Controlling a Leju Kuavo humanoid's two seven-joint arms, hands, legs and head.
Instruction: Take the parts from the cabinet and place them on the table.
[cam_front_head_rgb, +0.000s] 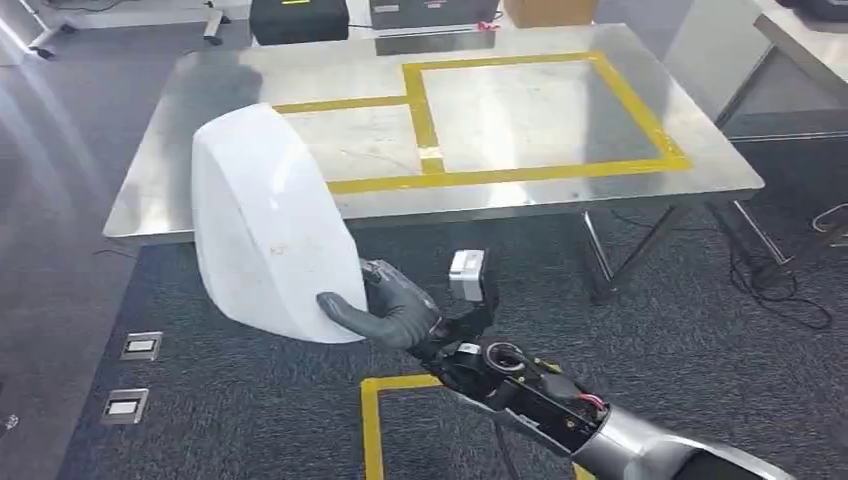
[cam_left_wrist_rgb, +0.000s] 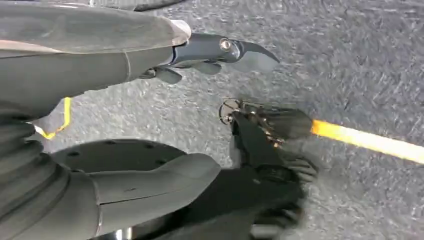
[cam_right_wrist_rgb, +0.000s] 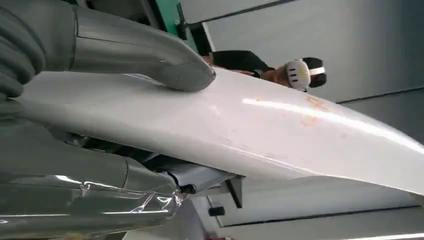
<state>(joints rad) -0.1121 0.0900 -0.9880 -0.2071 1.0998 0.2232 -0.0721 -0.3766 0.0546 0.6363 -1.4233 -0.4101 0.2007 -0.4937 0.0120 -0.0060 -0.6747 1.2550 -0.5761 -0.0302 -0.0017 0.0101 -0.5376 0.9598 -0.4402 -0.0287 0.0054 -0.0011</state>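
A large white curved shell part is held upright in front of the steel table, its top overlapping the table's near left edge in the head view. My right hand grips the part's lower right rim from the side. In the right wrist view the thumb presses on the part's glossy outer face, which bears faint orange marks, and the fingers lie under it. My left hand hangs over the carpet with thumb and fingers apart and nothing between them.
Yellow tape marks rectangles on the tabletop. Black cases stand beyond its far edge, and another table stands at the right. Floor sockets and yellow floor tape lie on the carpet. A person wearing a headset stands behind.
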